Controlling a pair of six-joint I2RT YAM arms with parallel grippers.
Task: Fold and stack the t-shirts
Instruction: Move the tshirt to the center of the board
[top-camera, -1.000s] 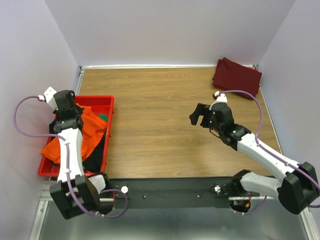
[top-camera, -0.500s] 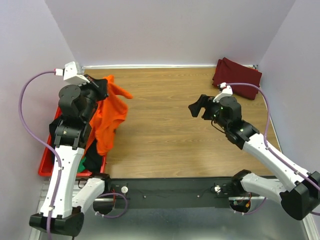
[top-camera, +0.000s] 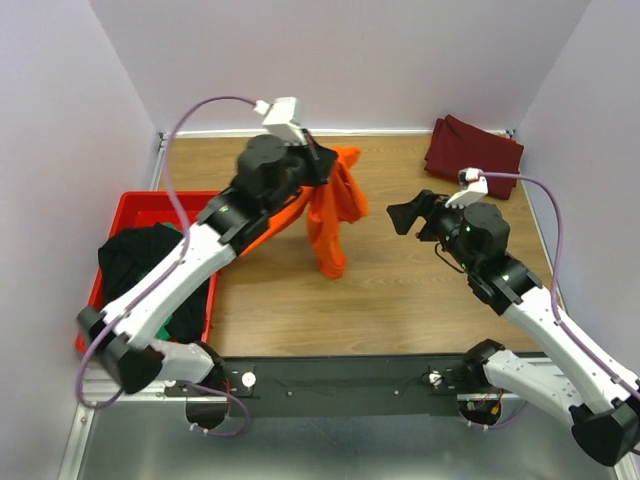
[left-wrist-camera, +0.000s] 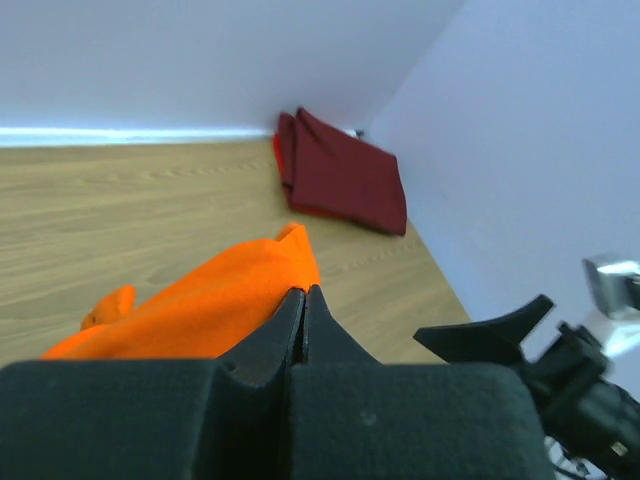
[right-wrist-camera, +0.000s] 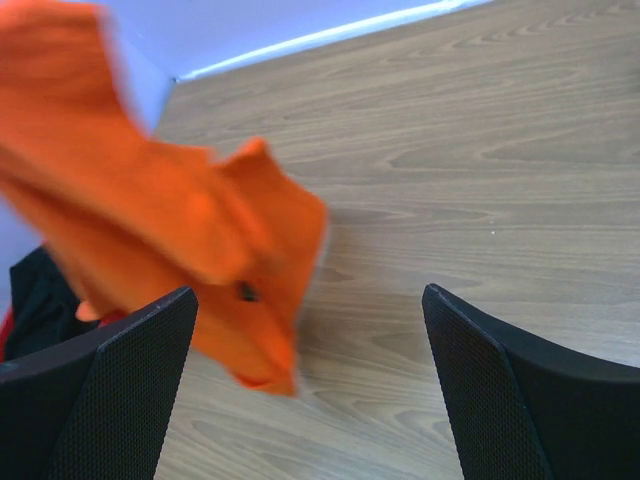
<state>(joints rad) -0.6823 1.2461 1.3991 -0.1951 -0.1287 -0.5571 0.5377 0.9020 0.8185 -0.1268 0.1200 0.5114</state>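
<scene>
In the top view, the left pincer (top-camera: 322, 162) sits at the upper middle of the frame, raised over the wooden surface (top-camera: 400, 290). Its jaws are pressed together on a bunch of the bright orange cloth t-shirt (top-camera: 330, 215). The shirt hangs down from that grip in a crumpled, loose column toward the centre of the frame. We cannot tell whether its lowest fold touches the wood.

The left wrist view shows the left pincer (left-wrist-camera: 303, 296) with its black fingertips meeting and orange fabric (left-wrist-camera: 210, 305) squeezed out behind them.

The right pincer (top-camera: 412, 212) is right of centre, facing the hanging shirt but apart from it. Its jaws are spread wide and hold nothing. In the right wrist view the right pincer (right-wrist-camera: 308, 293) has its two fingers at the lower corners, and the orange shirt (right-wrist-camera: 150, 220) shows blurred at upper left between and beyond them.

A folded dark maroon t-shirt (top-camera: 472, 153) lies in the upper right corner of the surface, and it also shows in the left wrist view (left-wrist-camera: 345, 175).

At the left edge, a red plastic bin (top-camera: 165, 197) holds a crumpled black t-shirt (top-camera: 140, 260).
</scene>
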